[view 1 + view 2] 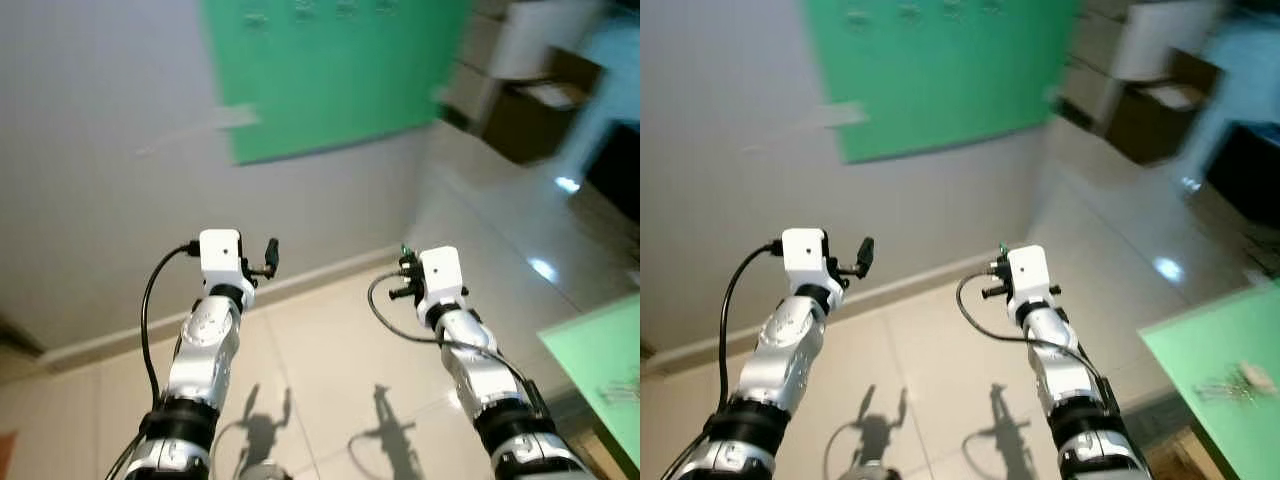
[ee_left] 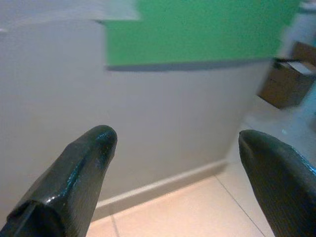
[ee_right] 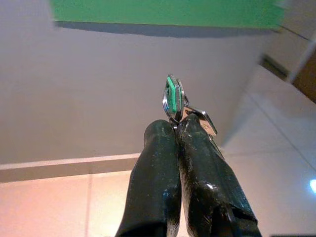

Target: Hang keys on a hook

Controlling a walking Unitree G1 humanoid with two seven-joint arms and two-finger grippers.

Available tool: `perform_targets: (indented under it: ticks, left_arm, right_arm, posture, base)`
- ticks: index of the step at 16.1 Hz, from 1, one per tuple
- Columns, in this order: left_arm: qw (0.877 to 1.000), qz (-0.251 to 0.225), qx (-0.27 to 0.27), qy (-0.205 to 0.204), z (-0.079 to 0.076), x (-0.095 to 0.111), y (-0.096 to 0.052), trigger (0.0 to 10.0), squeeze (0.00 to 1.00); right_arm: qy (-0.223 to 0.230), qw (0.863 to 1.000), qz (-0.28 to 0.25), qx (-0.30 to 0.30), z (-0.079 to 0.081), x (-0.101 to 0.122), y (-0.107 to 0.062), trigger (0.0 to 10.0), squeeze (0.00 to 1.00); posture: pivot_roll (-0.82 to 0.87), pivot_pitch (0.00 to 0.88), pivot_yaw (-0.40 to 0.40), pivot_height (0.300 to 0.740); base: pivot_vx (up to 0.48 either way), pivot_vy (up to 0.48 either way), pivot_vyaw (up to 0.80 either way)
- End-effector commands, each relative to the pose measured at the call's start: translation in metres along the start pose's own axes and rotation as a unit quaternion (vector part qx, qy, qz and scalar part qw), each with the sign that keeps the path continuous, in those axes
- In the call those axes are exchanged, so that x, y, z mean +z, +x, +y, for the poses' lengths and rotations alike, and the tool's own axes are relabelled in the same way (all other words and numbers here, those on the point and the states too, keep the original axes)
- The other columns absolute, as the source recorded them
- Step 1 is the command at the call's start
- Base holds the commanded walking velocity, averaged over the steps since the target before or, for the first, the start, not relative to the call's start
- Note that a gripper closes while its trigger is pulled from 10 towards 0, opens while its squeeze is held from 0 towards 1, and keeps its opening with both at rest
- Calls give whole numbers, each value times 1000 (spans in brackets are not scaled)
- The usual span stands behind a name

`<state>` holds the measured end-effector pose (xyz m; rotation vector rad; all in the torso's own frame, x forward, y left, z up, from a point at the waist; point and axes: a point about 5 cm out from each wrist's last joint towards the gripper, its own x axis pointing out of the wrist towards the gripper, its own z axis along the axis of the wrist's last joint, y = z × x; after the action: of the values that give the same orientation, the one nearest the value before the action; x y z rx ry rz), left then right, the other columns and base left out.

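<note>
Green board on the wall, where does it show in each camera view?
Left eye view: green board upper middle.
Right eye view: upper middle too.
Left wrist view: beyond the open left gripper, on the wall.
Right wrist view: beyond the keys in the right gripper.
Shared landmark: pale skirting.

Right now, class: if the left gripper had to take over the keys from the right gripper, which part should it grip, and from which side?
The green-capped key head and ring stand proud of the right gripper. The open left gripper would likely best pinch that flat head across its faces, coming from ahead of the fingertips.
</note>
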<state>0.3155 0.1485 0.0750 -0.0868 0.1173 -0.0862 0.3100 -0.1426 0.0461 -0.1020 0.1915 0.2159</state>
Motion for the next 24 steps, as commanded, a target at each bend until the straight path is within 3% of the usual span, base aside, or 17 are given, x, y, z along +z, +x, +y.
perform_targets:
  ticks: [1,5,14,24]
  left_arm:
    - [1000,0,6,8,3,1,0,10000,0]
    - [1000,0,4,15,1,0,-1,10000,0]
    - [999,4,1,39,-3,0,2,10000,0]
    - [999,10,11,50,-1,-3,2,10000,0]
  right_arm:
    - [-3,1000,-11,6,4,4,2,0,0]
    - [4,1000,-10,5,4,2,0,0,0]
    - [-12,1000,-4,13,6,3,2,0,0]
    - [-18,1000,0,21,8,1,2,0,0]
  posture:
    - [-52,0,13,740]
    - [-54,0,14,740]
    - [-61,0,16,740]
    - [-57,0,16,740]
  base:
    - [480,0,675]
    - [480,0,659]
    - [413,-132,0]
    - [0,-408,0]
